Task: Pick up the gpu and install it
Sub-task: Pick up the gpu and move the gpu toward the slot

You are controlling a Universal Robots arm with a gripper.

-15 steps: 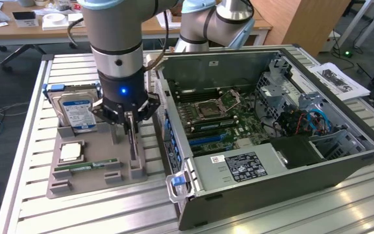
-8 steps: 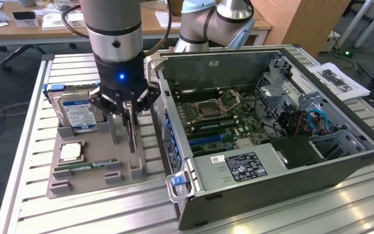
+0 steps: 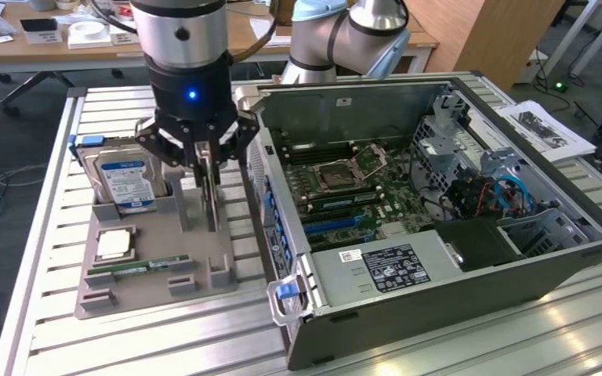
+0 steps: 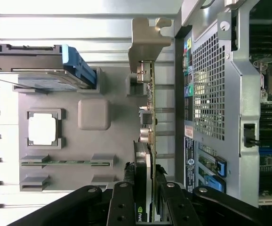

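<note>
The gpu (image 3: 211, 205) hangs on edge as a thin dark card above the grey holder tray (image 3: 139, 294), just beside the open computer case (image 3: 437, 258). My gripper (image 3: 209, 160) points straight down on it, its black fingers shut on the card's upper edge. In the wrist view the gpu (image 4: 148, 117) is edge-on, running from between my gripper (image 4: 144, 197) up to its pale metal bracket (image 4: 148, 37). Its lower edge is lifted clear of the tray's slot.
The tray (image 4: 112, 141) holds an upright hard drive (image 3: 123, 178), a CPU (image 3: 113, 244) and a green RAM stick (image 3: 139, 266). The case lies open on its side with motherboard (image 3: 353, 196) and blue slots (image 3: 332, 229) exposed. Papers (image 3: 547, 129) lie at the exterior view's right.
</note>
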